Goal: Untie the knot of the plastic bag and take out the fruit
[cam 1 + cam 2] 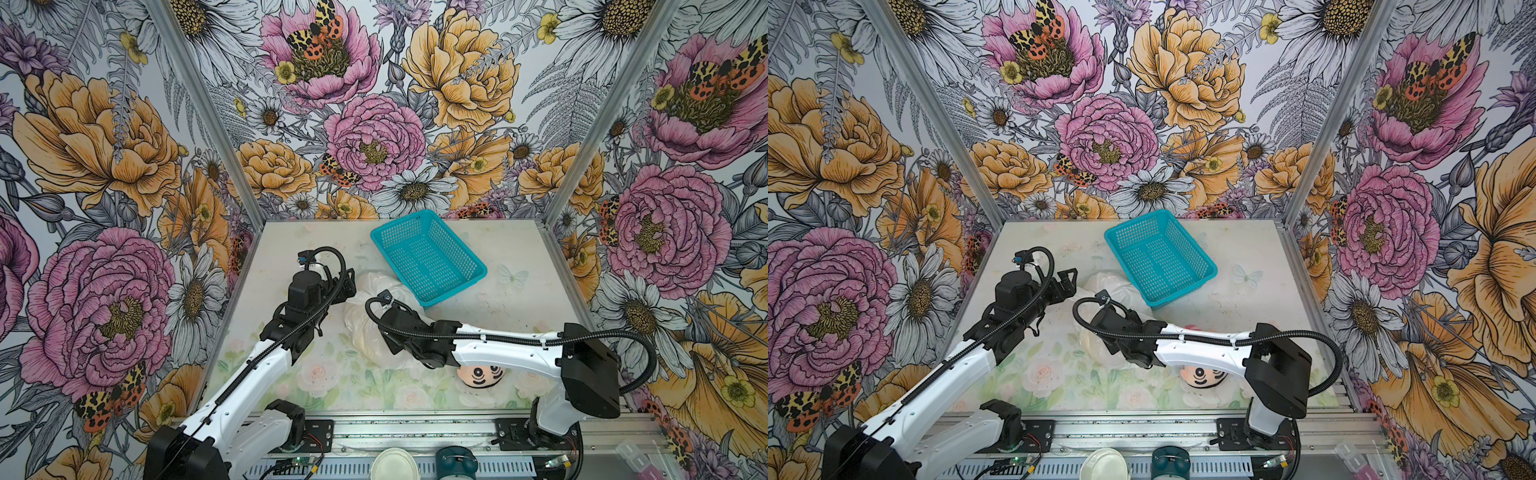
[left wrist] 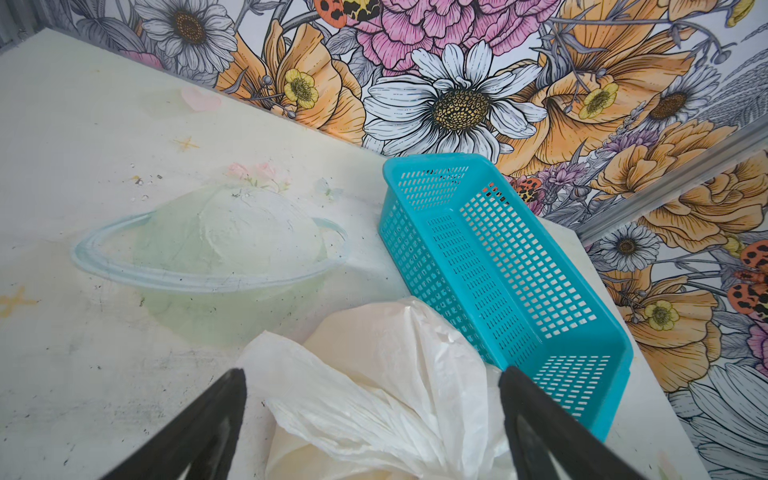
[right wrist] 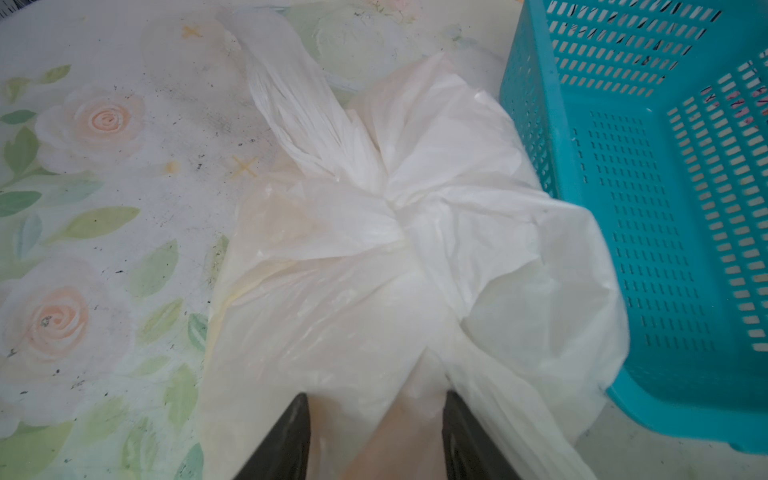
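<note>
The plastic bag (image 1: 368, 332) lies mid-worktop (image 1: 519, 299) in both top views, against the lower left corner of the basket (image 1: 428, 259) and half covered by both arms. The knot (image 3: 395, 208) is hidden there. Only the right wrist view shows it, tied, with one strap end running to the frame's upper left. The fruit cannot be made out: only a faint yellow tinge shows through the film. The left gripper (image 2: 374, 374) stands wide open over the bag, holding nothing. The right gripper (image 3: 376, 399) shows only its fingertips, part-way apart astride a fold of bag; whether they pinch it I cannot tell. A doll (image 1: 482, 376) peeps from under the right arm, mostly hidden.
</note>
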`<action>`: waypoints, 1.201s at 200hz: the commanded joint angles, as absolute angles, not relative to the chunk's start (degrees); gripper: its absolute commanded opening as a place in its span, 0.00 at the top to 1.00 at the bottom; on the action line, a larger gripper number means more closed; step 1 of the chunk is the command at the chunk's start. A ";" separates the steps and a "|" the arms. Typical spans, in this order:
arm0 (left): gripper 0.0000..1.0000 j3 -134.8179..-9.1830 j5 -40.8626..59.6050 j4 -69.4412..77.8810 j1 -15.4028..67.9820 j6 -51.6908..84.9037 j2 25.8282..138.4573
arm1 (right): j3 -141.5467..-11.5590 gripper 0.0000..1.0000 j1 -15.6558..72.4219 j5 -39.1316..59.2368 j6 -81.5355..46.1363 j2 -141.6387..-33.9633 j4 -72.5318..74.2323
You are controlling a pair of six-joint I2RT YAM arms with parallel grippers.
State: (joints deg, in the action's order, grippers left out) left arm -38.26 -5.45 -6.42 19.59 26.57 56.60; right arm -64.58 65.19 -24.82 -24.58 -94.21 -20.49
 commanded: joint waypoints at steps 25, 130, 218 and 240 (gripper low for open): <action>0.01 -36.92 -4.38 -3.38 18.48 27.21 55.36 | -65.91 0.49 64.18 -22.63 -25.99 -95.79 -21.30; 0.01 -37.74 0.64 -2.47 18.45 27.24 57.11 | -67.18 0.93 64.18 -20.48 -25.94 -97.93 -21.46; 0.09 -43.98 13.74 -2.52 20.09 28.36 69.33 | -63.72 1.00 64.82 -21.09 -24.29 -93.45 -18.58; 0.12 -45.88 16.82 -2.55 21.01 28.09 72.85 | -64.03 1.00 65.42 -21.54 -24.07 -93.80 -18.54</action>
